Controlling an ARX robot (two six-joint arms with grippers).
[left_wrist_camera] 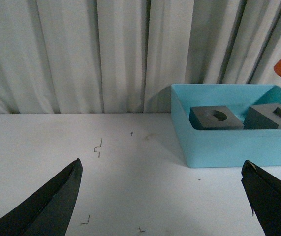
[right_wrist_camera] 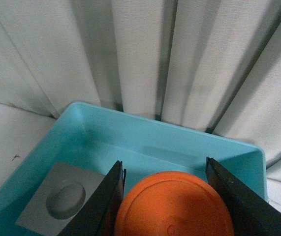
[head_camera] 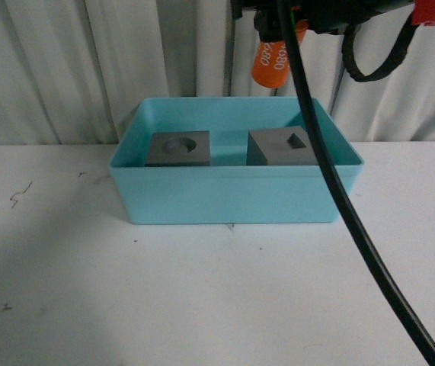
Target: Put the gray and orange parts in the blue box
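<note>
A white tabletop [head_camera: 202, 290] runs back to a wall of pale pleated curtains [head_camera: 57, 69], and a few small dark scuffs [head_camera: 20, 194] mark the surface toward the left.

The small orange cylinder with white lettering [head_camera: 276, 59] hangs in the air above the rear right part of the light blue rectangular plastic bin [head_camera: 232, 200], clear of its rim. The right gripper [right_wrist_camera: 166, 196] pinches it: in the right wrist view the round orange end face sits squeezed between the two black fingers [right_wrist_camera: 103, 201], with the bin's floor below.

Inside the bin lie the two matte gray cubes. The gray cube with the round recess in its top [head_camera: 177, 148] rests on the left half of the floor; the gray cube with the square hole [head_camera: 282, 146] rests on the right half, turned a little out of line with the walls. The two are apart, with a strip of blue floor between them.

The bin stands toward the back of the table, close to the curtains. A thick black cable [head_camera: 339, 198] drops from the right arm at the top of the front view and crosses the bin's right side on its way down to the lower right corner.

The left gripper [left_wrist_camera: 165, 196] hovers over bare table to the left of the bin, its two dark fingers [left_wrist_camera: 56, 201] spread wide with nothing between them.
</note>
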